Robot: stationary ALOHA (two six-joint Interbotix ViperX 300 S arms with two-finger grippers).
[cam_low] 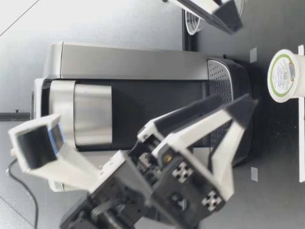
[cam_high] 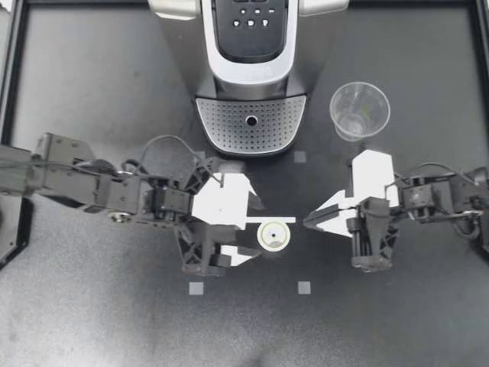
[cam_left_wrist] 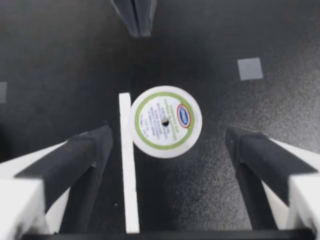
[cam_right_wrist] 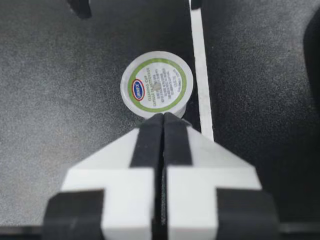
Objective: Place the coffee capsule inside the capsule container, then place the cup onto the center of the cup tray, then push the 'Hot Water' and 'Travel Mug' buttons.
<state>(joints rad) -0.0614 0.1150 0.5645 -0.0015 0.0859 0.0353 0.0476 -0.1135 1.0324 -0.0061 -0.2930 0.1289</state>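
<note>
nearby, white strip [cam_high: 280, 219] beside capsule [cam_high: 273, 236]

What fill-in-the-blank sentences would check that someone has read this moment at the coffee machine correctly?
My left hand is ___, and the coffee capsule ahead of it is untouched.
My right hand is ___, with its tip close to the capsule.
The cup stands on the ___, not on the cup tray.
Missing words: open; shut; table.
</note>
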